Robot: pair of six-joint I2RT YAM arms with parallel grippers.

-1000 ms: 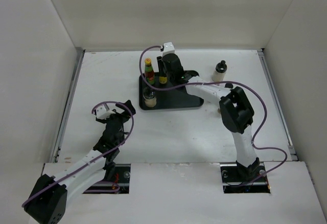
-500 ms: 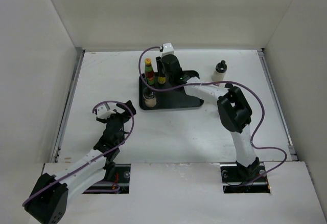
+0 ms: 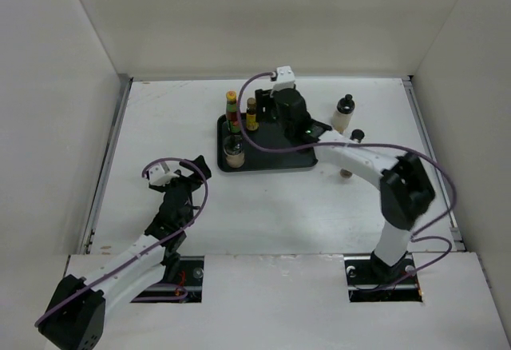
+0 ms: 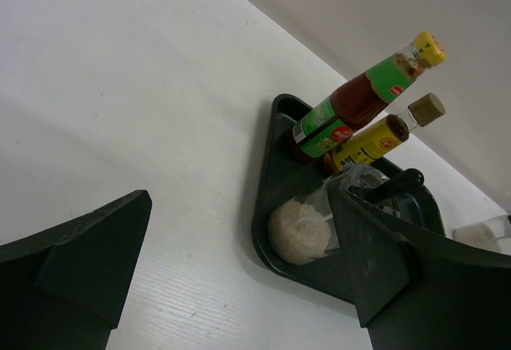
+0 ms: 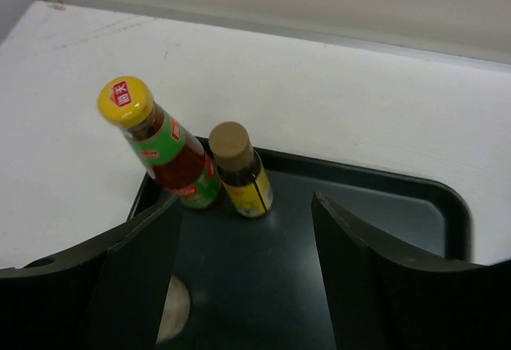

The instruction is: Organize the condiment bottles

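Observation:
On the black tray (image 3: 275, 157) stand a red bottle (image 3: 232, 110) with a green neck and yellow cap, a slim amber bottle (image 3: 251, 116) with a yellow label, and a white jar (image 3: 234, 153). My right gripper (image 3: 271, 118) hovers over the tray, open, just right of the amber bottle (image 5: 239, 170) and holding nothing. In the right wrist view the red bottle (image 5: 164, 146) stands beside the amber one. My left gripper (image 3: 192, 176) is open above the table, near-left of the tray. Its camera sees the jar (image 4: 307, 226), the red bottle (image 4: 359, 102) and the amber bottle (image 4: 375, 138).
Another white black-capped jar (image 3: 344, 113) stands on the table right of the tray. A small black-capped bottle (image 3: 357, 136) shows on both sides of my right arm. White walls close in the table on three sides.
My right gripper has opened off the amber bottle and drawn back to the right, leaving it upright beside the red bottle. The right arm's elbow swung right. The left arm stayed still.

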